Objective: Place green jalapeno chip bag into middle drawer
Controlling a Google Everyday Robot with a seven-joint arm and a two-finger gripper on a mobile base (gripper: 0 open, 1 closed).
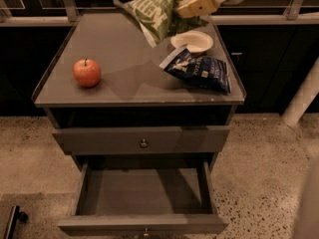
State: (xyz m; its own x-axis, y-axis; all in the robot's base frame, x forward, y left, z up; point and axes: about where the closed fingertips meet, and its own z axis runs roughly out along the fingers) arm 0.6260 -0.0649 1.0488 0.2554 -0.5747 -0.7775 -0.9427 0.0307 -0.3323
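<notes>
The green jalapeno chip bag [152, 15] is olive-green and white and hangs above the back of the cabinet top. My gripper [195, 5] is at the top of the view, shut on the bag's right end and holding it off the surface. The middle drawer [144, 192] stands pulled open below, its grey floor bare, with a small knob [145, 231] on its front panel. The drawer above it [143, 139] is shut and shows only its front and a knob.
A red apple [86, 72] sits at the left of the cabinet top [119, 59]. A dark blue chip bag [199, 71] lies at the right. A white bowl [192, 41] stands behind it. A pale arm section [305, 93] crosses the right edge. The floor is speckled.
</notes>
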